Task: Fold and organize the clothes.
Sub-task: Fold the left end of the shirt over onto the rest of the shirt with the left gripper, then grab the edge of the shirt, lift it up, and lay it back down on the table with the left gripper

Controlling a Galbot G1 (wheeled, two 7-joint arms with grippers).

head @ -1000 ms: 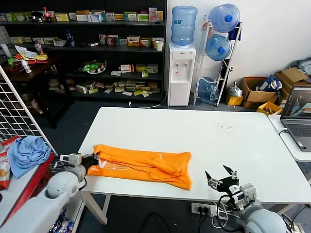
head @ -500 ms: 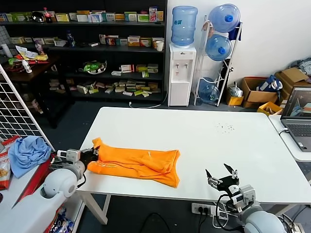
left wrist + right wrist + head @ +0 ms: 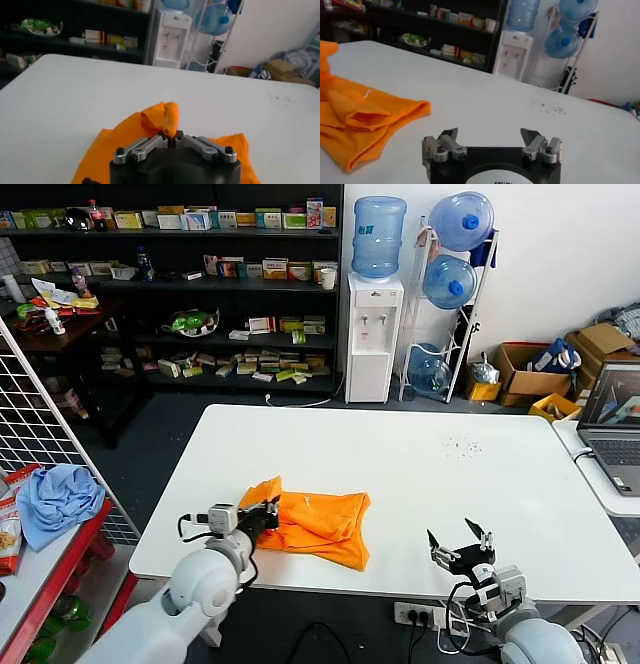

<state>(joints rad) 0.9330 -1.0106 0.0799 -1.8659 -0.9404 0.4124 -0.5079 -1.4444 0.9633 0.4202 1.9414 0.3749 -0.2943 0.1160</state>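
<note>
The orange T-shirt [image 3: 320, 524] lies bunched near the front left of the white table [image 3: 420, 464]. My left gripper [image 3: 268, 513] is shut on the shirt's left end and holds it lifted and folded over toward the middle of the shirt. In the left wrist view the pinched fold of the shirt [image 3: 162, 116] stands up just above my left gripper [image 3: 172, 138]. My right gripper [image 3: 461, 546] is open and empty at the table's front edge, right of the shirt. In the right wrist view my right gripper [image 3: 490, 138] is apart from the shirt [image 3: 355, 122].
A light blue cloth [image 3: 55, 499] lies on a red stand at the left. A laptop [image 3: 614, 424] sits on a side table at the right. Shelves and a water dispenser [image 3: 373, 334] stand behind the table.
My left gripper has pulled the shirt's left end rightward over the shirt, so the shirt is now much shorter and bunched. The right gripper has stayed in place.
</note>
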